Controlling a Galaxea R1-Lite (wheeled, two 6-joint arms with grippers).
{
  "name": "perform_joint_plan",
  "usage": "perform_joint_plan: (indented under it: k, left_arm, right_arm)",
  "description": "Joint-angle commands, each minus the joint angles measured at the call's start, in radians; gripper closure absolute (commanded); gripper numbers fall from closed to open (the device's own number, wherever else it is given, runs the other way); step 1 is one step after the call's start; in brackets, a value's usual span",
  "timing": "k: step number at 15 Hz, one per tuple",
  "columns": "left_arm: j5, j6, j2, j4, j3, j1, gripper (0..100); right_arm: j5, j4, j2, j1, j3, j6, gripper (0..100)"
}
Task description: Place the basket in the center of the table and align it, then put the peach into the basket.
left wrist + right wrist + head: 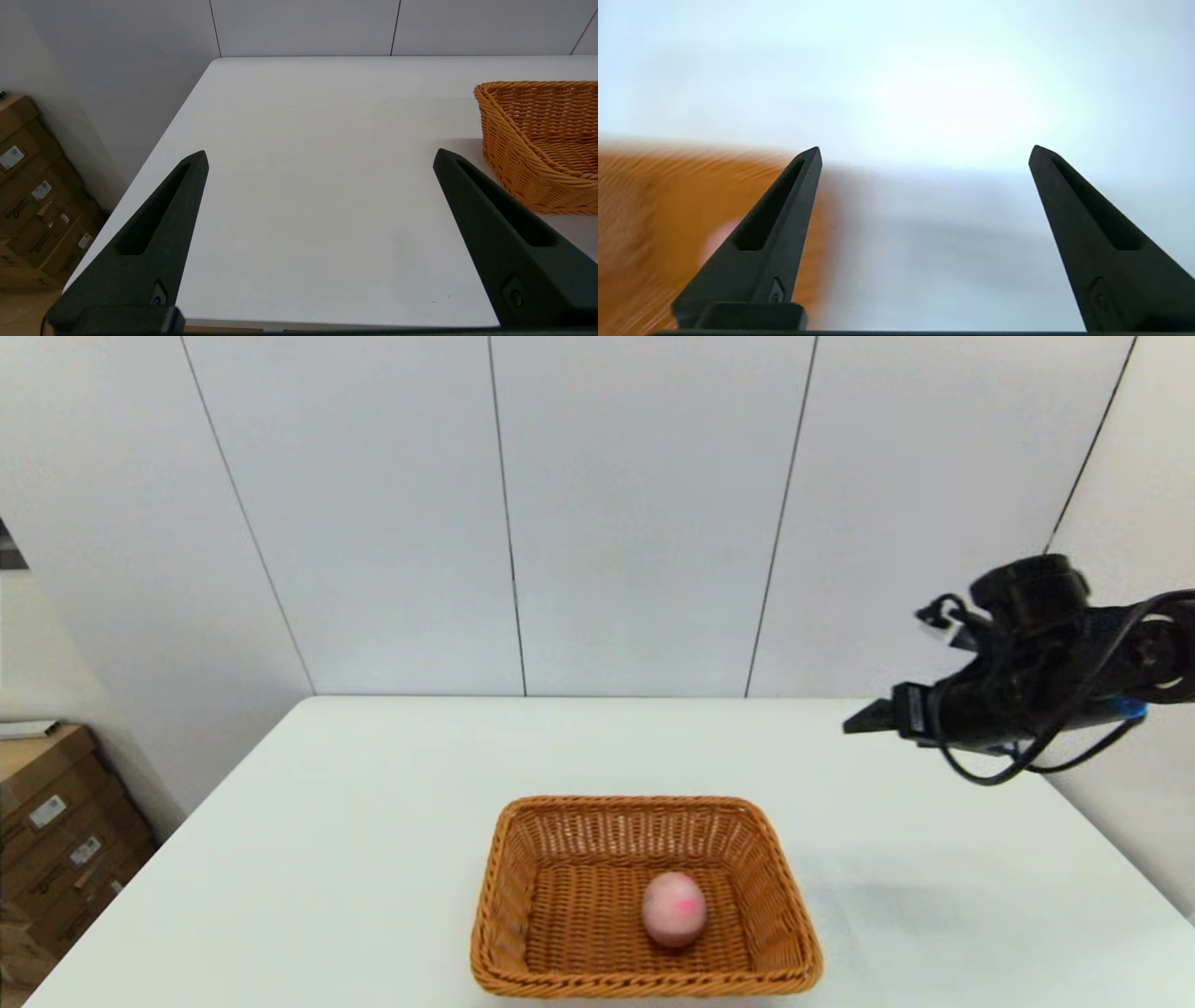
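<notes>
The orange-brown wicker basket point(644, 896) stands on the white table point(373, 803) near the front edge, about mid-width. The pale pink peach point(674, 909) lies inside it, right of its middle. My right gripper point(854, 723) hangs high above the table's right side, well clear of the basket, open with nothing between its fingers point(784, 219). Its wrist view is smeared, with the basket point(654, 224) and a pink blur of the peach point(717, 240) off to one side. My left gripper point(320, 158) stays open and empty over bare table, with the basket's corner point(528, 140) beside it.
Stacked cardboard boxes point(56, 821) sit on the floor left of the table. A grey panelled wall point(644, 513) rises behind the table's far edge.
</notes>
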Motion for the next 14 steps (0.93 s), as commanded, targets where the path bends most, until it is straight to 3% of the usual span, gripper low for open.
perform_joint_plan:
  k: [1,5,9,11,14]
  left_arm:
    - [0.001,0.0,-0.001,0.001,0.0,0.0,0]
    - [0.001,0.0,-0.001,0.001,0.0,0.0,0]
    - [0.001,0.0,-0.001,0.001,0.0,0.0,0]
    - [0.001,0.0,-0.001,0.001,0.0,0.0,0]
    - [0.001,0.0,-0.001,0.001,0.0,0.0,0]
  right_arm:
    - [0.047,0.008,0.04,-0.254,-0.007,-0.1,0]
    - [0.054,0.015,-0.049,-0.229,0.01,-0.094,0]
    - [0.073,0.112,-0.236,-0.172,0.065,-0.098,0]
    - [0.117,0.12,-0.4,-0.171,0.159,-0.108,0]
    - [0.114,0.115,-0.661,-0.168,0.353,-0.1,0]
